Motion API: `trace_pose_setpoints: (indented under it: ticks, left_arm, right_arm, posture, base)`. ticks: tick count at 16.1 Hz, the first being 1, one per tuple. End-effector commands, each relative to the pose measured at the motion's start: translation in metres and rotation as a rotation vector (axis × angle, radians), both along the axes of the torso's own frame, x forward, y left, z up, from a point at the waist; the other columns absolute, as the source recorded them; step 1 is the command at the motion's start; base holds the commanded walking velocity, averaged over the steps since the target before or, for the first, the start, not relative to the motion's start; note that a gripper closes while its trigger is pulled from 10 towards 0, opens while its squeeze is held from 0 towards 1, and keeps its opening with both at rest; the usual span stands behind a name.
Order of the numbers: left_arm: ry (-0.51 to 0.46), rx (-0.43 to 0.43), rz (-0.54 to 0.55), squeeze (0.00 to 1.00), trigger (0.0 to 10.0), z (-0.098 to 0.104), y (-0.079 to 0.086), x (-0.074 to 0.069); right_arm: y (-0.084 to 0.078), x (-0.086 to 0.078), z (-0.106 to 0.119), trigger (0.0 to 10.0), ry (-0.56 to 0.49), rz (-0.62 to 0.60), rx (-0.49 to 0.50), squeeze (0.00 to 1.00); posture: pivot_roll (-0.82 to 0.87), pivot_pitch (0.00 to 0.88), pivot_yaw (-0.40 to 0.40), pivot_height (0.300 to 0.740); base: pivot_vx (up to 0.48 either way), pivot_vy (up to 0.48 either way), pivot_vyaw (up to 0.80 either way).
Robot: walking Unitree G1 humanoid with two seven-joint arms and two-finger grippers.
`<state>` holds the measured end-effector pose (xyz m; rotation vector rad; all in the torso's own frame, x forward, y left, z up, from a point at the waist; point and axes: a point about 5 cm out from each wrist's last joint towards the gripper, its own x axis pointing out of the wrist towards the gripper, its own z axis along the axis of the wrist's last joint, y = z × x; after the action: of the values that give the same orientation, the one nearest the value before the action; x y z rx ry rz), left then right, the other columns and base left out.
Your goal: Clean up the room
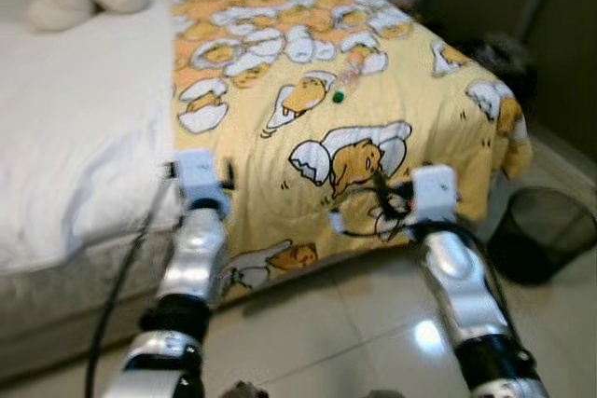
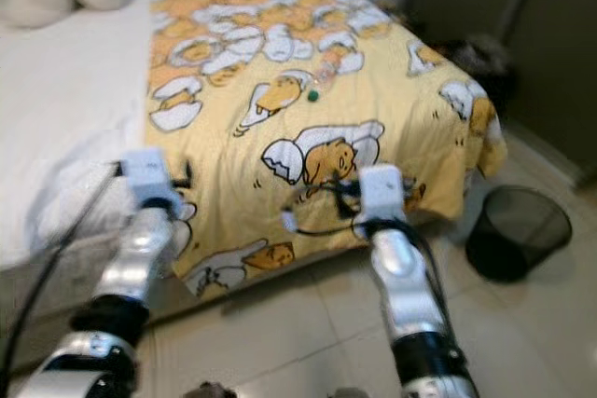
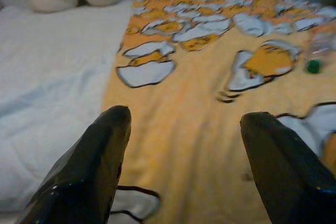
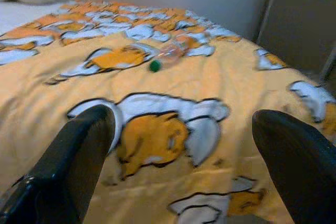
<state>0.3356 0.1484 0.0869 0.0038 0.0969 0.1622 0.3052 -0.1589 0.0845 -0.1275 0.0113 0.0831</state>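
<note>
On yellow blanket (image 1: 420,90), blurred bottle (image 1: 347,79).

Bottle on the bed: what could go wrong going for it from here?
1. The clear bottle with a green cap lies on its side on the soft yellow blanket; a nudge from a finger could roll it off toward the far edge.
2. It lies well beyond the right tool and the left tool, both open at the bed's near edge; leaning in could catch the blanket.
3. Loose cables by the right wrist could snag the blanket.
</note>
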Motion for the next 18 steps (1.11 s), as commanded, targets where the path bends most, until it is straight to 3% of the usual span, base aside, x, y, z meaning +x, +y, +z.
trace_pose_setpoints:
  ticks: [1,8,9,10,13,18]
  left_arm:
    - [-0.022,0.017,0.016,0.00,10.0,0.006,0.006,0.003]
    - [-0.004,0.027,-0.022,0.00,10.0,0.004,0.001,0.005]
    - [-0.021,0.044,-0.041,0.00,10.0,0.007,-0.004,0.006]
    - [-0.009,0.160,-0.052,0.00,10.0,0.007,-0.007,0.007]
    - [-0.010,0.051,-0.103,0.00,10.0,0.008,-0.014,0.008]
    - [-0.028,0.021,-0.145,0.00,10.0,0.011,-0.019,0.010]
  right_arm:
    - [0.006,0.002,0.002,10.0,-0.006,0.019,0.012,0.32]
    - [0.002,0.000,-0.002,10.0,0.007,0.006,-0.022,0.44]
    - [0.001,-0.001,-0.004,10.0,0.016,-0.003,-0.024,0.44]
    - [0.000,-0.001,-0.006,10.0,0.028,-0.029,-0.009,0.45]
    - [0.000,0.001,-0.004,10.0,0.020,-0.050,-0.010,0.36]
    - [0.001,0.002,-0.003,10.0,0.006,-0.042,-0.023,0.36]
  posture:
    - [-0.22,0.000,0.095,0.740]
    - [-0.22,0.000,0.107,0.740]
    - [-0.22,0.000,0.107,0.740]
    - [-0.23,0.000,0.110,0.740]
    - [-0.23,0.000,0.115,0.740]
    - [-0.23,0.000,0.110,0.740]
  base:
    - [0.000,-0.416,0.42]
    - [0.108,-0.412,0.35]
    - [0.000,-0.412,0.40]
    - [0.000,0.000,0.00]
    - [0.303,0.000,0.00]
    - [0.454,0.000,0.00]
